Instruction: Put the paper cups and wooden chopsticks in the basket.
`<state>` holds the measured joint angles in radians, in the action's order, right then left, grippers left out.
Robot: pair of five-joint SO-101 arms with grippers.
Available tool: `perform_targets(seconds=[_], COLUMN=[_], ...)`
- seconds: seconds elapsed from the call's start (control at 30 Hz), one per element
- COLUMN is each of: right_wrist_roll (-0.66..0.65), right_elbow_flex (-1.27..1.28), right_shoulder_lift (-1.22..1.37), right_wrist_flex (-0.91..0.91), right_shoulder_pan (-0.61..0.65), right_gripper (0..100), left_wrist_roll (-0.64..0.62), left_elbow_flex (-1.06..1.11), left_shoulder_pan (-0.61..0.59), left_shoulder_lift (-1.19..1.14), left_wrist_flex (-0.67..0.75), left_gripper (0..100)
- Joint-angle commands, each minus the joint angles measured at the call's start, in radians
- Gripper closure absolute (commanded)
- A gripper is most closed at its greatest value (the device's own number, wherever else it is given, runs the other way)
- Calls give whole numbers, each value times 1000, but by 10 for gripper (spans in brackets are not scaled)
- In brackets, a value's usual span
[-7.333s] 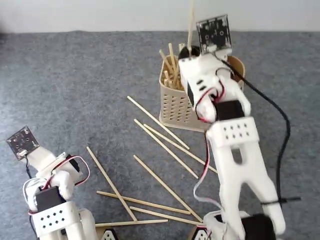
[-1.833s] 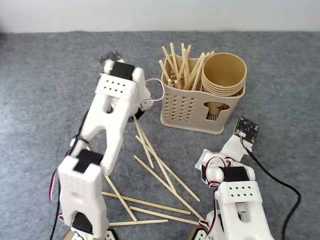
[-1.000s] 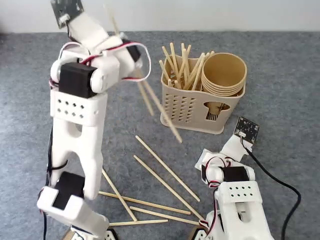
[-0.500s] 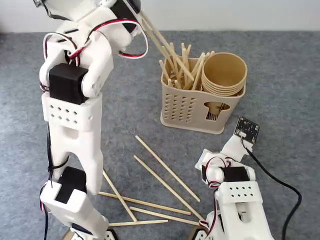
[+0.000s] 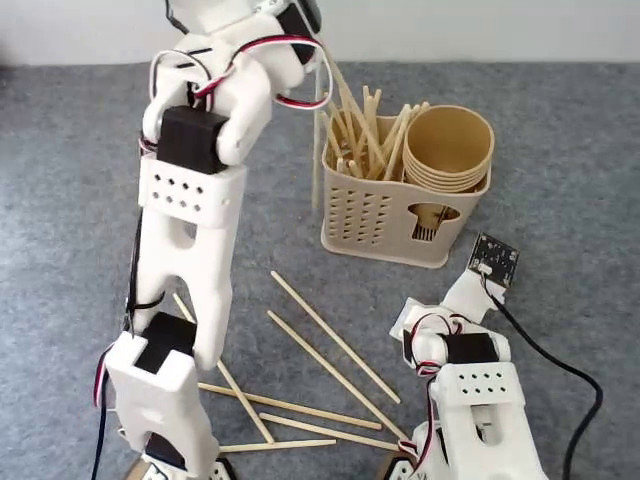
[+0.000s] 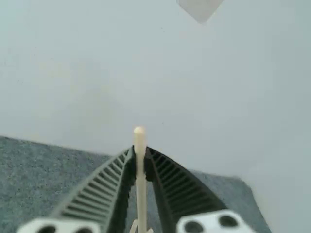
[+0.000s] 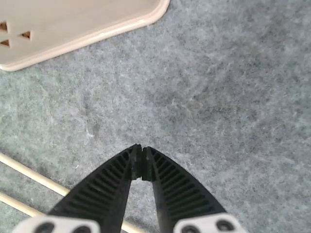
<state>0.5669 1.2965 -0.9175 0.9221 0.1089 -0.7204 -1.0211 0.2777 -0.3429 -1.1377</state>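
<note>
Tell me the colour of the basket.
The basket is beige, with rows of small holes in its wall. The high view shows it best.

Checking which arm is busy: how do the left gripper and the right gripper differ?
The left gripper is shut on a wooden chopstick; the right gripper is shut on nothing. The left gripper is up high beside the basket; the right gripper hangs low over the grey carpet near the basket's base. Both are black and ribbed.

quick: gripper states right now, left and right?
Left gripper: closed on a wooden chopstick.
Right gripper: closed, holding nothing.
</note>
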Motion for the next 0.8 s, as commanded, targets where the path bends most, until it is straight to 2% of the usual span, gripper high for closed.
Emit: perform_targets(seconds=[0.0,0.2,0.43,0.77], right_wrist_roll=[11,8,8,8], right_elbow_flex=[-9,-9,-9,-9], right_shoulder_lift=[-30,-30,-30,-30], right_wrist_flex=[-13,-13,-13,-12], right_shoulder_pan=[-4,-4,-2,-5], right_gripper=[991,991,991,991], left_wrist_roll=[11,55,87,91], left_elbow_flex=[-4,-2,-2,-28], left_shoulder_pan=[20,21,28,5], left_shoulder_lift=[9,9,9,72], left_wrist_flex=[18,0,-84,-126], left_gripper=[987,980,790,780])
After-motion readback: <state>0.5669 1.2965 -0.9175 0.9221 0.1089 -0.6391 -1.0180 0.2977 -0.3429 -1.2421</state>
